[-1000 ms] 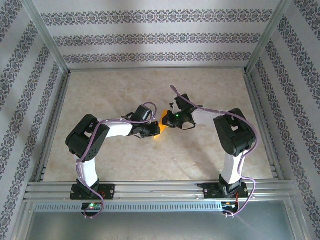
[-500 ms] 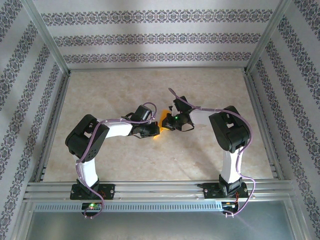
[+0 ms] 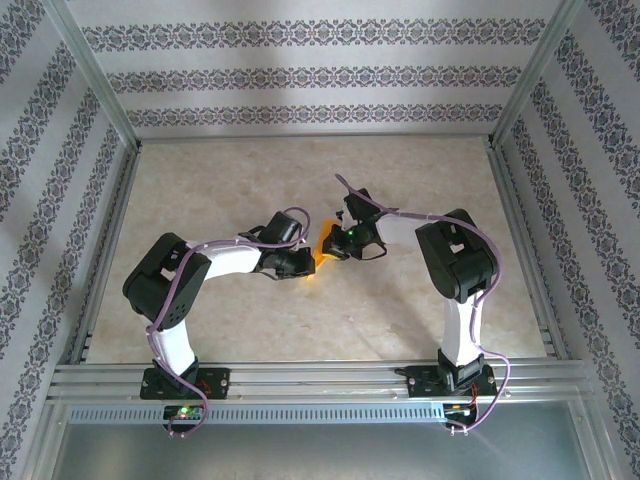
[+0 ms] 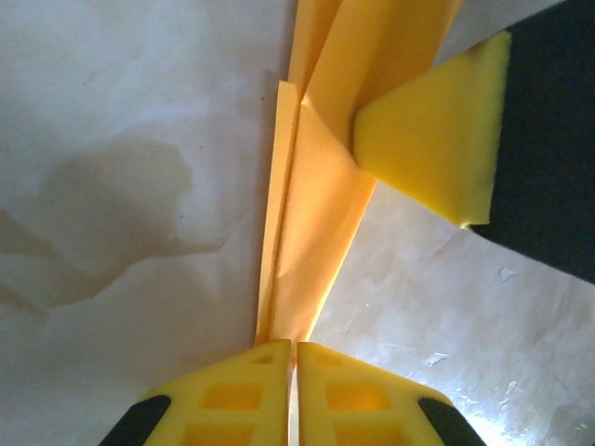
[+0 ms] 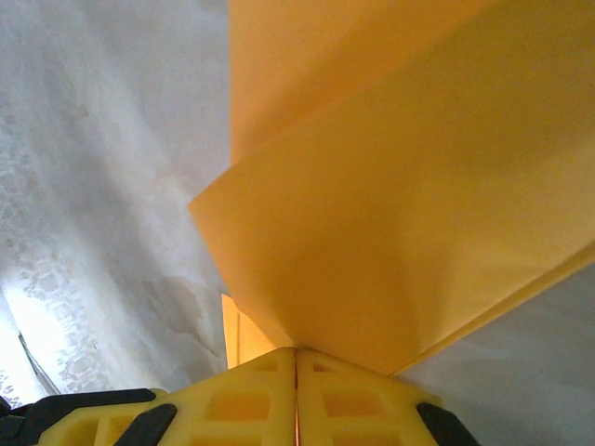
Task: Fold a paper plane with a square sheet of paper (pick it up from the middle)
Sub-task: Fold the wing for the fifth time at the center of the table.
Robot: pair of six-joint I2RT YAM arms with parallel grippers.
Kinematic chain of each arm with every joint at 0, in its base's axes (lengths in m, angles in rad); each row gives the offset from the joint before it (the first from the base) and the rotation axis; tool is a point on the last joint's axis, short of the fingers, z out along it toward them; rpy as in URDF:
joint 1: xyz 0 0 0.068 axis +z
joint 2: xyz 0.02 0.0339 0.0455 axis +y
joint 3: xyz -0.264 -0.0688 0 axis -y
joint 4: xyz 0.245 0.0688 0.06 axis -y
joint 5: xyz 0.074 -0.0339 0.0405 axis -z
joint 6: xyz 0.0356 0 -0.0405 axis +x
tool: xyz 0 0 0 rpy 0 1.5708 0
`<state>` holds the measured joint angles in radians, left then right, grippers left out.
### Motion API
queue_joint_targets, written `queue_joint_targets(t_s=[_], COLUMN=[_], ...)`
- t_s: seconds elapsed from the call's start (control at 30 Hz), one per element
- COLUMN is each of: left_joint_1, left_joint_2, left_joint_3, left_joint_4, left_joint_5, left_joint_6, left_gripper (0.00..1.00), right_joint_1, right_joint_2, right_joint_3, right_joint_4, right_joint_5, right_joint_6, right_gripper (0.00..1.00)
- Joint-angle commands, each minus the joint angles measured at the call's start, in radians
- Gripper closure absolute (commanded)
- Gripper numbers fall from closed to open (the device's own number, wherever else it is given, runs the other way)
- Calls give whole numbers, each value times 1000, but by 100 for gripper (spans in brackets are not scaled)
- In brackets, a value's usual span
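Note:
The square sheet of paper (image 3: 321, 248) is bright orange and folded into a narrow, layered, creased shape, held just above the table between both grippers. My left gripper (image 3: 304, 263) is shut on its near end; in the left wrist view the paper (image 4: 316, 214) runs up from the gripper (image 4: 294, 348). My right gripper (image 3: 333, 246) is shut on the other side; in the right wrist view a wide flap of the paper (image 5: 390, 232) spreads out from the gripper (image 5: 296, 353). One right finger (image 4: 432, 139) presses the paper's side in the left wrist view.
The beige marbled table (image 3: 250, 180) is ringed by an aluminium frame (image 3: 100, 250) and patterned walls. Both arms bend inward toward the middle. Rails (image 3: 320, 375) run along the near edge by the arm bases.
The left wrist has drawn back a little to the left and its elbow has swung left. The right arm leaned further in. The paper still lies at about the same slant between the grippers.

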<state>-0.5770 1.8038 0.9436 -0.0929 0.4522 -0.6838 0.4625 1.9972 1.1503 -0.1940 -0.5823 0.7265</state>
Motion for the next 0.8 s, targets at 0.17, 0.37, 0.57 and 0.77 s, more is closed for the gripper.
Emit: queue_joint_targets(t_s=[0.17, 0.37, 0.57, 0.77], left_joint_1=[-27, -27, -27, -27], left_joint_2=[-3, -39, -73, 44], left_joint_3=[-9, 17, 38, 122], left_joint_4=[-146, -146, -49, -70], left_joint_5=[-53, -37, 22, 10], left_joint_6=[44, 46, 2, 16], left_gripper=[93, 94, 92, 92], right_joint_1=[-5, -7, -7, -5], right_joint_2=[79, 84, 87, 94], right_joint_3=[-8, -8, -7, -5], right_joint_4=[-87, -91, -96, -101], right_joint_5=[143, 144, 144, 142], right_joint_6=[-16, -18, -16, -16], right_gripper=[91, 91, 91, 91])
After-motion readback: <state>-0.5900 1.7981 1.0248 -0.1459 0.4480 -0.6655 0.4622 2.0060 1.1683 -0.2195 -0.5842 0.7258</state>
